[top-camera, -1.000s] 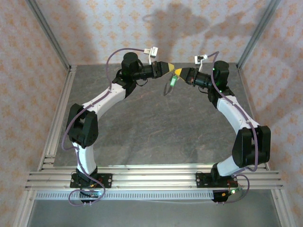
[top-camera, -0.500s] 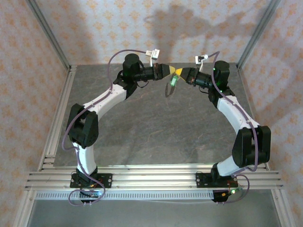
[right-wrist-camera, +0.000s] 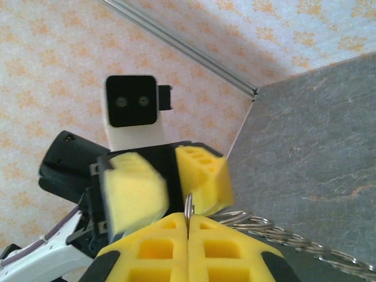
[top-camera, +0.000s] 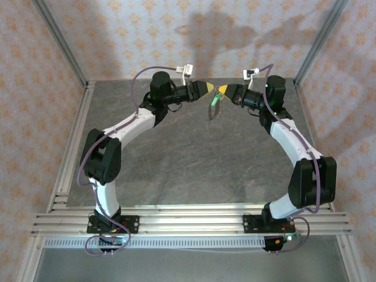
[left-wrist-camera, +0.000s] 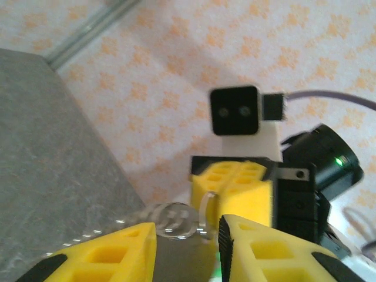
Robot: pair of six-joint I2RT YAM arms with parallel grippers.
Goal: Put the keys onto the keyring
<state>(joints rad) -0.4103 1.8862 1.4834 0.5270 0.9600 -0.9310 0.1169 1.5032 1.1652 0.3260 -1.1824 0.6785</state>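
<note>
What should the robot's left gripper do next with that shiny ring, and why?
Probably close the left gripper gently on the keyring. Its yellow fingers stand apart with the shiny loops in the gap, and the right gripper is shut, pinching a thin ring edge. The green key dangles below it, so a second hold would likely steady things for threading.
</note>
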